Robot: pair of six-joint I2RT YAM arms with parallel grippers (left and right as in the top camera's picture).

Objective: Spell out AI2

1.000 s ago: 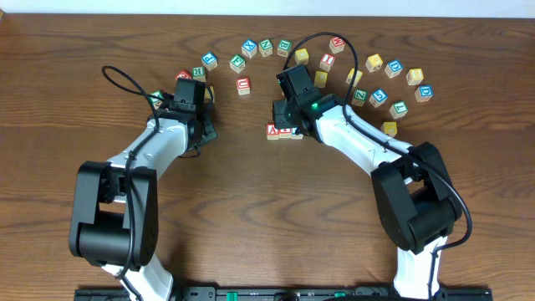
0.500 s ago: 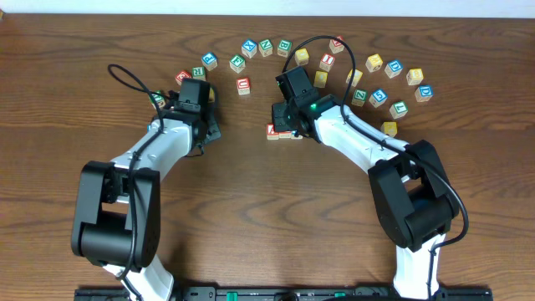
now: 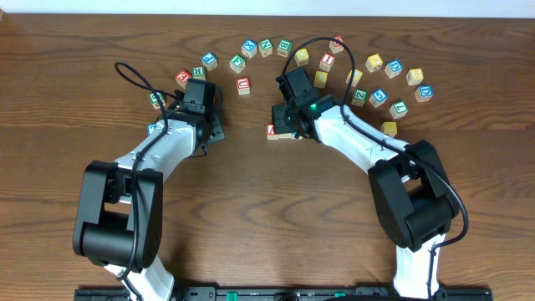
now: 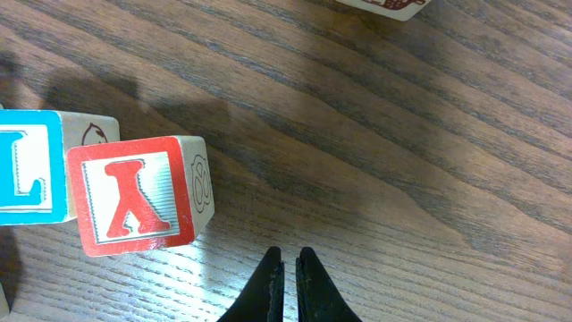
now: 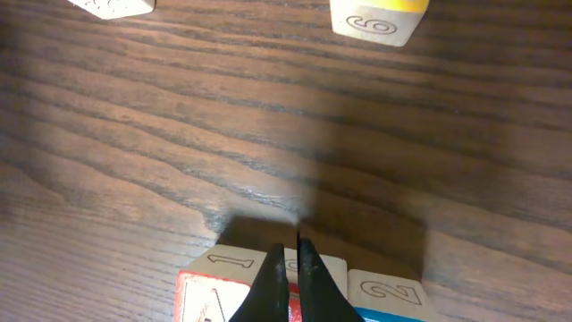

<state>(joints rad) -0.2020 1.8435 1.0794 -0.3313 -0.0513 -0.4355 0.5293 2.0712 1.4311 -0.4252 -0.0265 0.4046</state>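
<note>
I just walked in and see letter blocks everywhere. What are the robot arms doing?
They are spelling with wooden cubes. The right arm's fingers, shut and holding nothing, sit over a row of three cubes: the red A cube, a middle cube whose letter is hidden, and the blue 2 cube. The left arm's fingers, also shut and empty, hover beside a red-lettered cube.

- I take this for a robotics lab bench: both my arms, left (image 3: 159, 146) and right (image 3: 359, 142), rise from a black mounting rail (image 3: 276, 293) at the near edge of the dark wood-grain table (image 3: 251, 226).
- Bare black cables (image 3: 136, 79) loop openly off my arms above the table, and a green status light (image 3: 314, 106) glows on my right one.
- Wooden alphabet cubes (image 3: 249, 48) lie in a set-out arc along the table's far side.
- Beyond the table's far edge runs a plain pale strip (image 3: 267, 7); I cannot tell whether it is wall or floor.
</note>
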